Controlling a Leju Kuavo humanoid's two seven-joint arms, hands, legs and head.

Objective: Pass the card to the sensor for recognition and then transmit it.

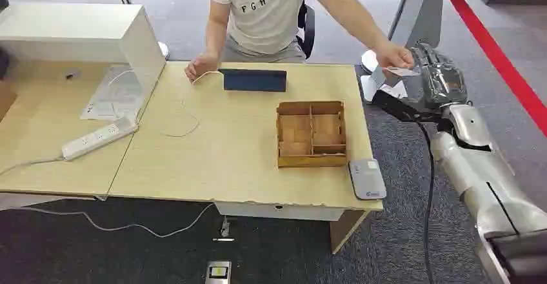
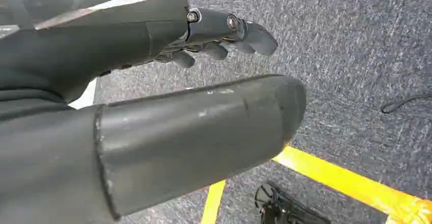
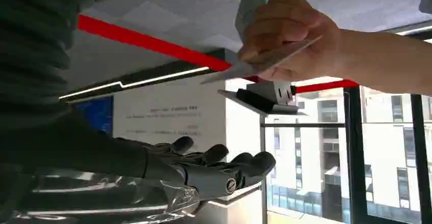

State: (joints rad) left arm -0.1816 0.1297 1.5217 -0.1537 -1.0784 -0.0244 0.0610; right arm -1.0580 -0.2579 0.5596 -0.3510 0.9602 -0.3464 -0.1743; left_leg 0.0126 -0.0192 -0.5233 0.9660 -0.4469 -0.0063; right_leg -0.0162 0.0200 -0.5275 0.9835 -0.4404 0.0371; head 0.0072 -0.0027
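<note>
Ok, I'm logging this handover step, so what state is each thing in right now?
card: pinched in the person's hand, in front of the right hand's palm, not touching it.
right hand: open, fingers extended, holding nothing.
left hand: open, hanging over the carpet.
wooden box: on the desk, compartments empty.
card reader: flat at the desk's near corner.

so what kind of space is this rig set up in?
Looks like an office or demo hall, likely a lab test area. A light wood desk stands on grey carpet near a red barrier belt. A seated person faces the robot, and glazed walls look out on other buildings.
</note>
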